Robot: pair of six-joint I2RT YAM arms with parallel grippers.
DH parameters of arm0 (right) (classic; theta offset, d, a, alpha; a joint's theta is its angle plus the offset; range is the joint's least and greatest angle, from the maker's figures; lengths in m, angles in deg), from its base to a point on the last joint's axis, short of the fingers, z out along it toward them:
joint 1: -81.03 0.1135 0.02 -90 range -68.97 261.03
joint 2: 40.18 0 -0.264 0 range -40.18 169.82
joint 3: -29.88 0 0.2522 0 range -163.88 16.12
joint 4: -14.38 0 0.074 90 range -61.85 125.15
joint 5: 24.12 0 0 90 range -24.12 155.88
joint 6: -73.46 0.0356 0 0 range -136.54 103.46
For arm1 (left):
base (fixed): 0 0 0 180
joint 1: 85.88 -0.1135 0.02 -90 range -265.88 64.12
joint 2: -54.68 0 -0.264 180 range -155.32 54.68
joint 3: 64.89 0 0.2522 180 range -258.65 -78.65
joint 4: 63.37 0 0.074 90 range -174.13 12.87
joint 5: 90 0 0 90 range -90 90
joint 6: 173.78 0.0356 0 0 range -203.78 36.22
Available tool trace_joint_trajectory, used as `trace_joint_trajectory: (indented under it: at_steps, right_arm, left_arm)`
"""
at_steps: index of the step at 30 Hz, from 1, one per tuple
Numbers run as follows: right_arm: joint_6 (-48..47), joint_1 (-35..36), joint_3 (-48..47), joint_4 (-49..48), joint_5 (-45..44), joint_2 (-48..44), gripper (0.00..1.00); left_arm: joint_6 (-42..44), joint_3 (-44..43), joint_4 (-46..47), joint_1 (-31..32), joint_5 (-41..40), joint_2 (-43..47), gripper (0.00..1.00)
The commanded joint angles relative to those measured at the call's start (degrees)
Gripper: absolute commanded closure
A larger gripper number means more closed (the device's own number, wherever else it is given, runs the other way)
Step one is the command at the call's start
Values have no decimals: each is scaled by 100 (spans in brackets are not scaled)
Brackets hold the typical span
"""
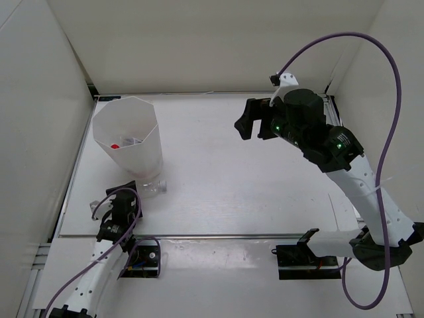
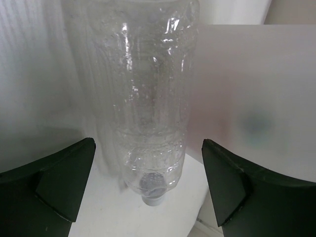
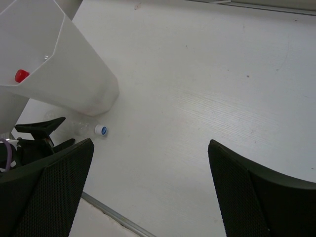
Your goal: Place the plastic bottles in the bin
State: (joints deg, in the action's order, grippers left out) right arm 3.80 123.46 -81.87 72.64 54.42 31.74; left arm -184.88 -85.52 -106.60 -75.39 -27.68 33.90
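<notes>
Left pincer point(image 2: 148, 150): spread wide, grasping nothing, bottle point(image 2: 153, 98) framed between its fingers point(image 2: 64, 182).
Risk: bin point(image 1: 142, 162) may be shoved or tipped if the bottle is pinched so near its wall; slick body may be squeezed out.
Bottle: clear, ribbed, unlabelled; laid on the bench point(image 1: 265, 192) beside the bin's foot, cap away from the pincer.
Bin: tall, white; red cap point(image 1: 114, 146) seen inside.
Right pincer point(image 3: 149, 148): released, held high, well apart.

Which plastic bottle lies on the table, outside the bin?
The plain clear bottle beside the bin base, before the left gripper; the red-capped bottle is inside the bin.
</notes>
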Motion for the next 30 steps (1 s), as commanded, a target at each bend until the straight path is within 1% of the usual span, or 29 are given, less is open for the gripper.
trace_joint_trajectory:
  at_steps: [1, 4, 6, 9, 15, 16, 17, 18, 19, 21, 22, 23, 26, 27, 28, 30]
  right_arm:
    - [-162, -16, 140, 25, -66, -257, 0]
    - [-162, -16, 202, 25, -66, -310, 0]
    - [-162, -16, 272, 25, -66, -310, 0]
    - [-162, -16, 334, 25, 3, -310, 0]
    - [-214, -16, 228, 25, 127, -144, 0]
    - [-284, -16, 228, 25, 127, -143, 0]
    - [-285, -16, 228, 25, 127, -91, 0]
    - [-346, -16, 228, 25, 179, -90, 0]
    - [-346, -16, 167, 86, 180, -90, 0]
    - [-399, -16, 167, 138, 180, -90, 0]
    - [-399, -16, 167, 139, 180, -90, 0]
    - [-399, -16, 167, 139, 127, -90, 0]
    - [-399, -69, 236, 139, 75, -143, 0]
    - [-347, -69, 237, 139, 74, -143, 0]
    - [-346, -69, 289, 139, 74, -143, 0]
    - [-294, -69, 290, 139, 74, -143, 0]
  left_arm:
    - [-173, 133, 424, -11, -150, -32, 0]
    - [-60, 195, 801, -11, -203, 21, 0]
    - [238, 195, 890, -151, -203, 21, 0]
    - [625, 142, 1022, -458, 218, -164, 0]
    - [1065, 467, 1549, -1064, 824, -330, 0]
    - [1136, 468, 1646, -1292, 982, -479, 0]
    - [1215, 546, 1768, -1407, 1306, -567, 0]
    - [1320, 547, 1900, -1530, 1457, -672, 0]
    - [1634, 599, 2215, -1784, 1598, -787, 0]
    - [1926, 495, 2428, -2049, 2002, -1261, 0]
    - [2232, 416, 2429, -2328, 2134, -1445, 0]
    - [2400, 328, 2481, -2462, 2422, -1838, 0]
    - [3165, -24, 2482, -2866, 2881, -2456, 0]
    - [3314, -155, 2482, -2920, 3109, -2797, 0]
    - [3507, -156, 2482, -2920, 3224, -2931, 2]
    - [3570, -218, 2482, -3069, 3470, -3090, 5]
